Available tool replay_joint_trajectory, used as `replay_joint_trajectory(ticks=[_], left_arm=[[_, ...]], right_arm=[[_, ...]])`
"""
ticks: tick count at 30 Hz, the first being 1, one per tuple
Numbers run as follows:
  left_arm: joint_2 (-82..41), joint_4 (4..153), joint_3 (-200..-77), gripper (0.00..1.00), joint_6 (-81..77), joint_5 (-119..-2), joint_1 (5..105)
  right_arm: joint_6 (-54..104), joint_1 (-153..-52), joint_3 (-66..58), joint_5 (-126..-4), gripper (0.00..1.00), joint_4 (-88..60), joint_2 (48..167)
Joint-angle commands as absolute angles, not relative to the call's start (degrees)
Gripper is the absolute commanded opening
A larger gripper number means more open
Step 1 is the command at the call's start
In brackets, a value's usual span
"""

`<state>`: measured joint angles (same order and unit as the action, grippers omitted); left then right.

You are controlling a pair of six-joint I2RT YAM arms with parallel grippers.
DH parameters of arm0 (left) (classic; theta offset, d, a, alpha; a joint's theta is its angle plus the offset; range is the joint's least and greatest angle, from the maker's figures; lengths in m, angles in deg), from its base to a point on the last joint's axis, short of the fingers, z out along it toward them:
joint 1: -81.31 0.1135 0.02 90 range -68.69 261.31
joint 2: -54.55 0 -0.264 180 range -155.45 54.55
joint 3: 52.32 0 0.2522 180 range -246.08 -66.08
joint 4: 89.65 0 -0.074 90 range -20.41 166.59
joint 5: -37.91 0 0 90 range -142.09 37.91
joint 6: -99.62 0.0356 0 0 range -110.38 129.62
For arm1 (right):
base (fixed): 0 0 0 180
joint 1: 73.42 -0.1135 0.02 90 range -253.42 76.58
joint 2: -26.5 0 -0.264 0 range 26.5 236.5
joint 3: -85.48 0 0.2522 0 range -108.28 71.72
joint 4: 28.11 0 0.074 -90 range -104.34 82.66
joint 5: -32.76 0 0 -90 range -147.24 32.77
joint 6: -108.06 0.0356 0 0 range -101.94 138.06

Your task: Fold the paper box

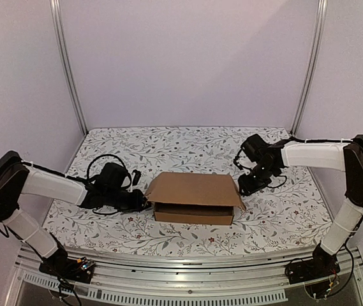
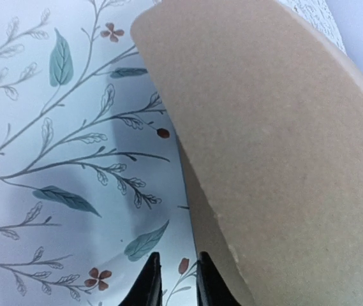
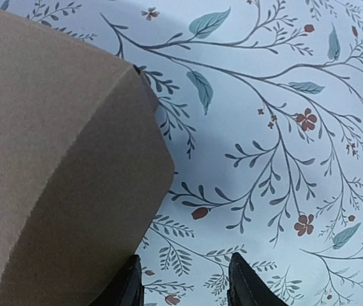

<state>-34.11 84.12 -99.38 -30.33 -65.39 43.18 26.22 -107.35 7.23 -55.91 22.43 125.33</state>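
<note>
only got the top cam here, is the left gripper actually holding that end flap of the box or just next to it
observer: just next to it. In the left wrist view the left gripper has its fingers slightly parted, with only the flowered cloth showing between them. The paper box flap runs along the outside of one finger.
operator: ok and the right one, anything in it
observer: nothing. In the right wrist view the right gripper is open wider, with bare cloth in the gap. The rounded corner of the cardboard flap sits outside one finger, not between the two.
</note>
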Motion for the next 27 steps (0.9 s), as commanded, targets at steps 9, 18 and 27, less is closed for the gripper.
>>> replay_joint_trajectory(ticks=[9, 18, 27], left_arm=[[-24.7, 70.5, -97.6, 0.31, -21.8, -61.8, 42.2], [-16.4, 66.2, -96.4, 0.46, -11.5, -53.4, 36.9], [-13.3, 63.9, -97.8, 0.51, -5.4, -40.6, 27.2]], right_arm=[[31.3, -107.1, 16.5, -56.4, 0.53, 25.8, 108.1], [35.7, -107.2, 22.6, -64.3, 0.58, 21.8, 98.7], [35.5, -107.2, 22.2, -66.3, 0.59, 19.6, 99.9]])
